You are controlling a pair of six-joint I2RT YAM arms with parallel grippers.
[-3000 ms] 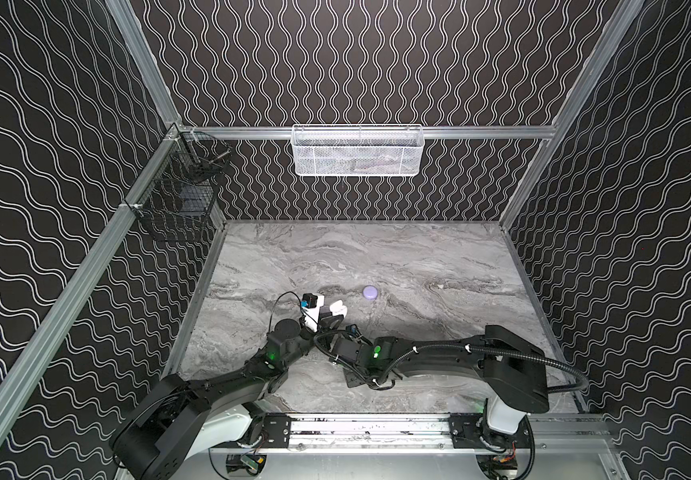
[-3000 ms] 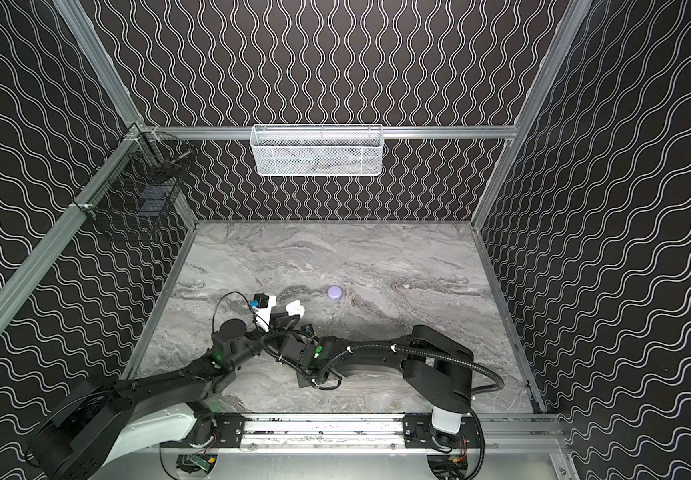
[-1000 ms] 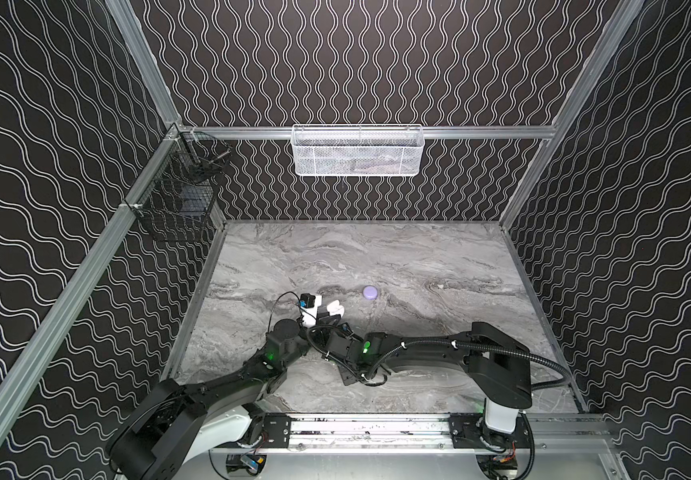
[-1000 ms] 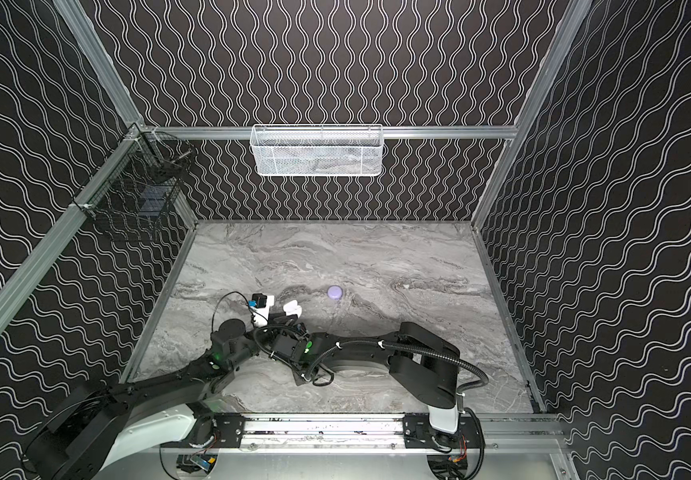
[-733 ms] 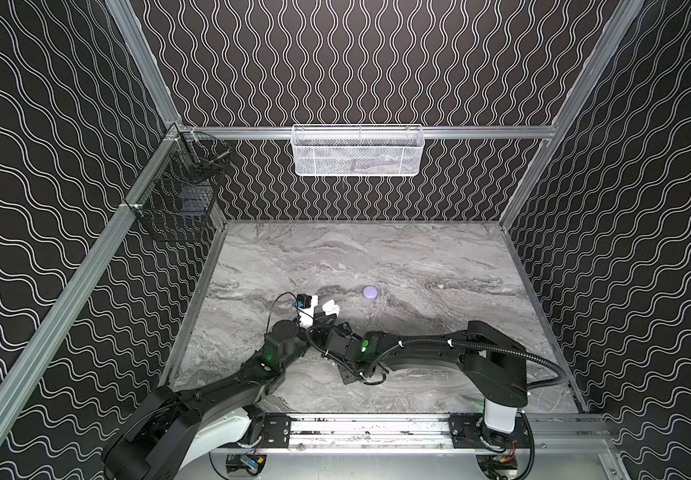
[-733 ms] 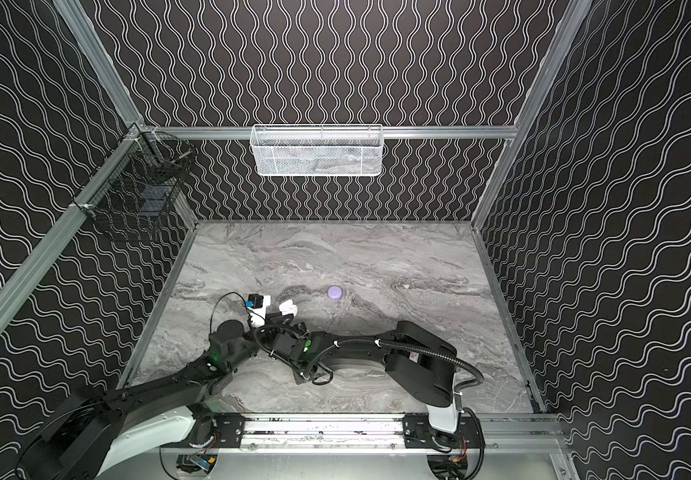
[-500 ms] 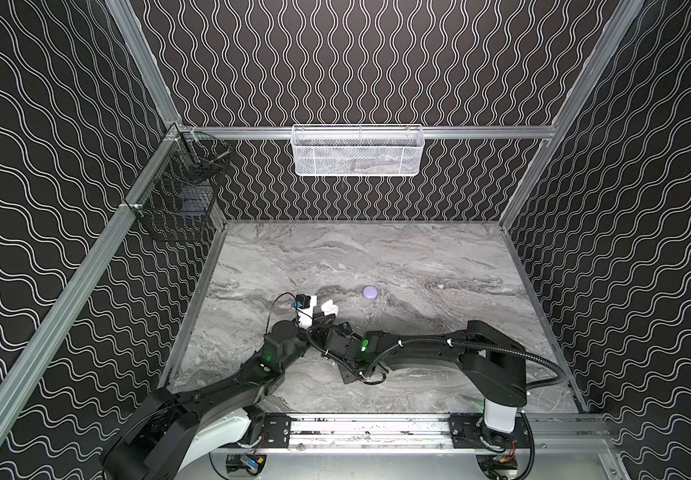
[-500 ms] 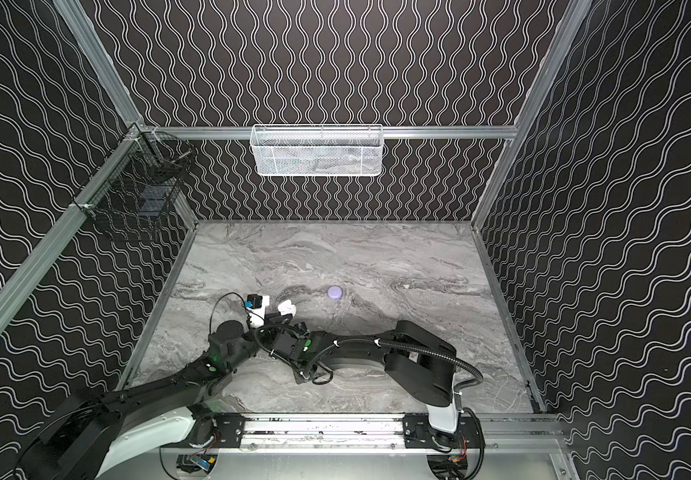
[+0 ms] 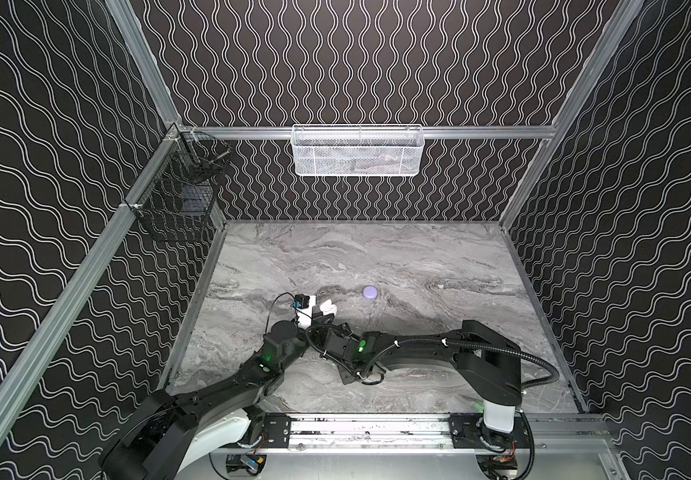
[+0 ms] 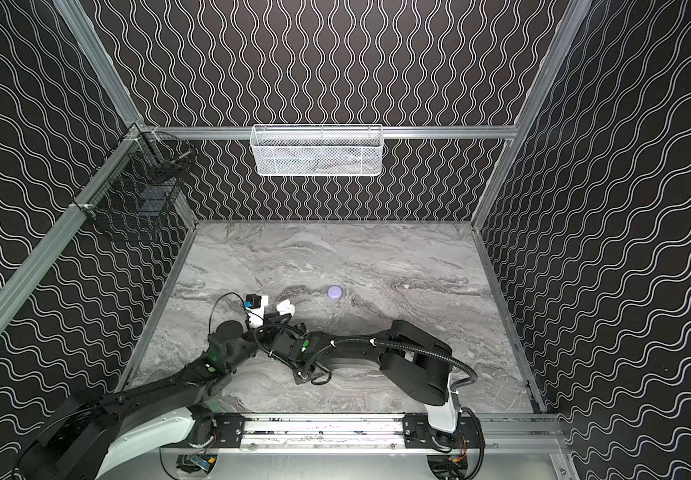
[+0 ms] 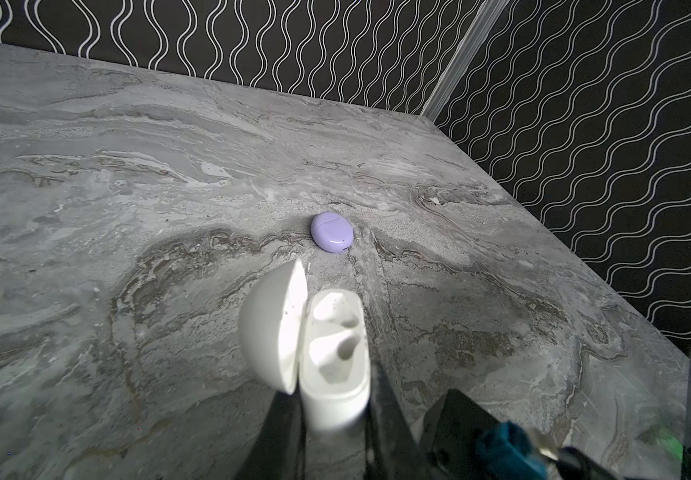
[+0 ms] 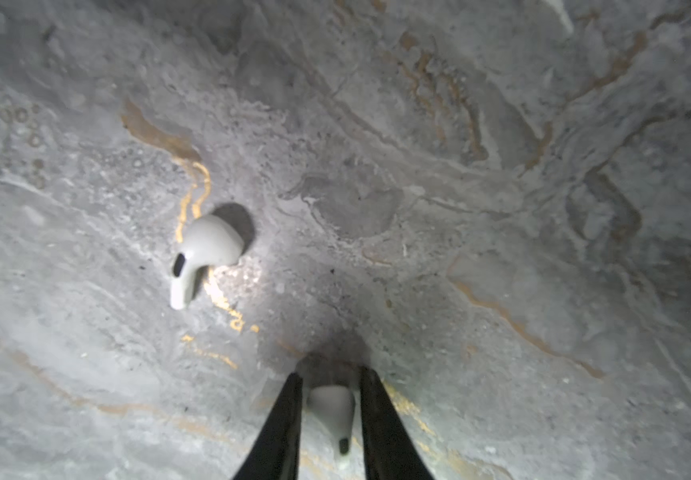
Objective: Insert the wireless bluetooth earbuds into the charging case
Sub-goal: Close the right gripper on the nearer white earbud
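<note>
White case in left gripper, right gripper flanking earbud, grip unclear, marble open.

The table is grey marble with darker veins (ochre streaks up close). Walls are black with white wavy lines. A round case is lavender; the open case and earbuds are white.

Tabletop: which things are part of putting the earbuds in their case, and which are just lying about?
In the job: open white charging case, held by the left gripper; white earbud flanked by the right gripper; second white earbud on the table; closed lavender case.
Lying about: white mesh basket; black wire basket.
</note>
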